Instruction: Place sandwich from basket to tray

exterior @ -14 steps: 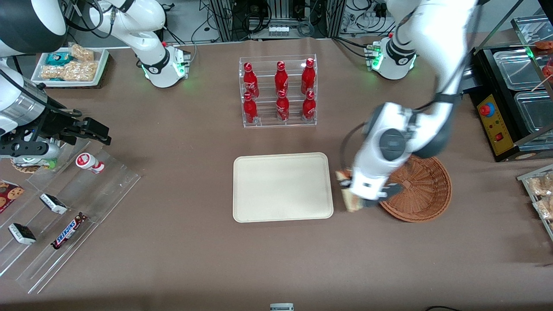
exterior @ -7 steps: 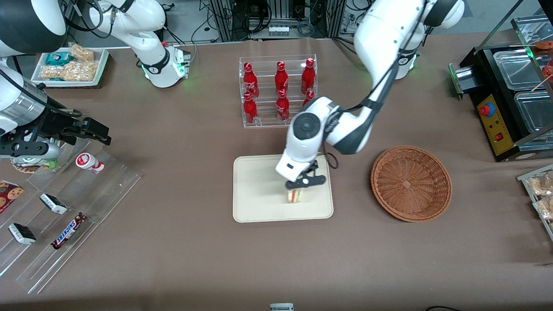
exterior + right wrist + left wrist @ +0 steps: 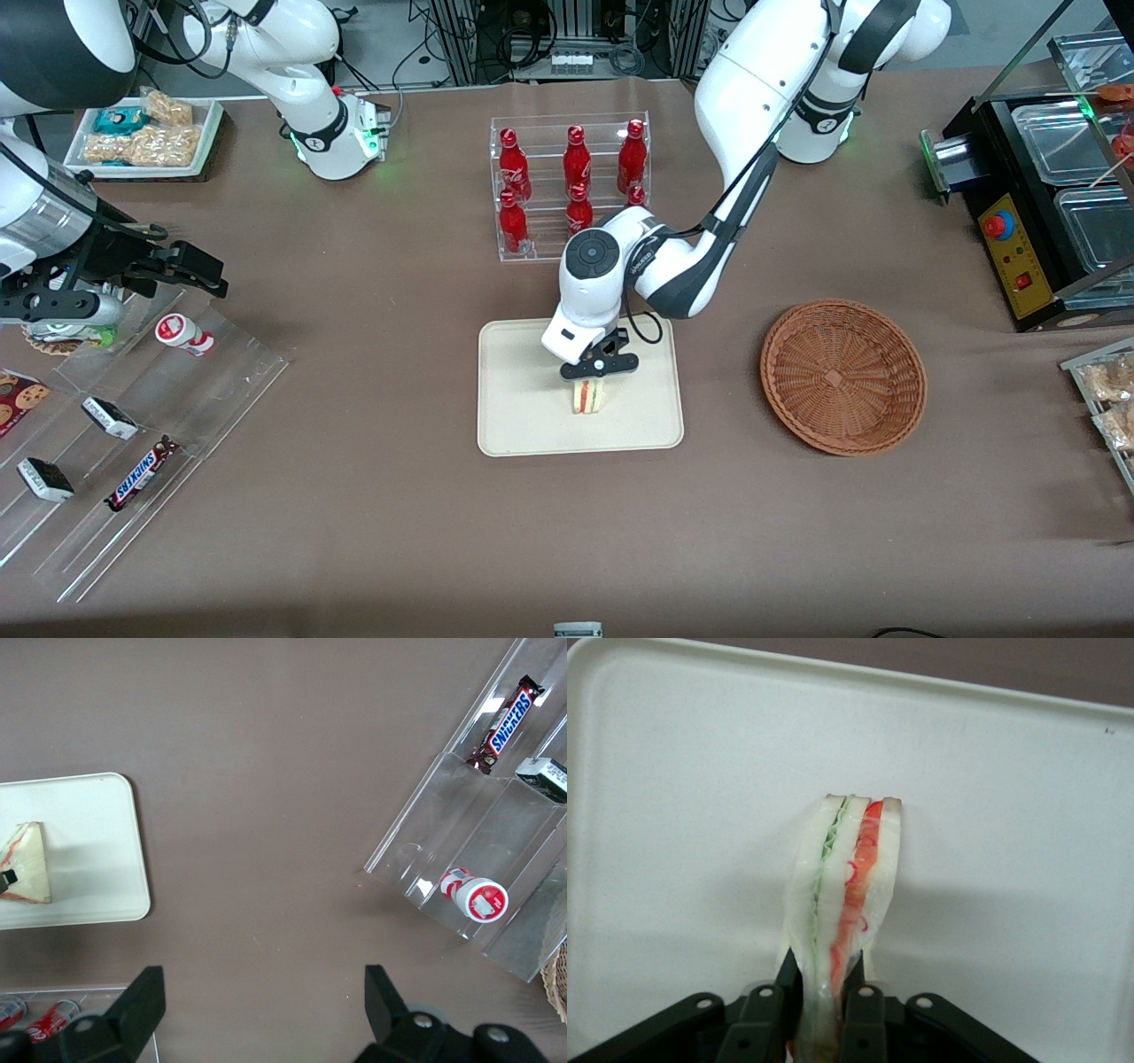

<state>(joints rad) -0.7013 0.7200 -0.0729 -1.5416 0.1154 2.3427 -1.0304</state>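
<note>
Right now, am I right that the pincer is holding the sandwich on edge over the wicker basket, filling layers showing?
Not quite: the pincer grips the sandwich on edge over the cream tray, not the basket, which lies apart toward the working arm's end of the table. The front view shows this; the filling layers do show.

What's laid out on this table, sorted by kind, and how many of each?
Red bottles in the clear rack: 6
Sandwich, held by the gripper on the cream tray: 1
Wicker baskets: 2
Snickers bar: 1
Small wrapped bars: 2
Red-and-white cup: 1
Total of these: 14, cream tray included
</note>
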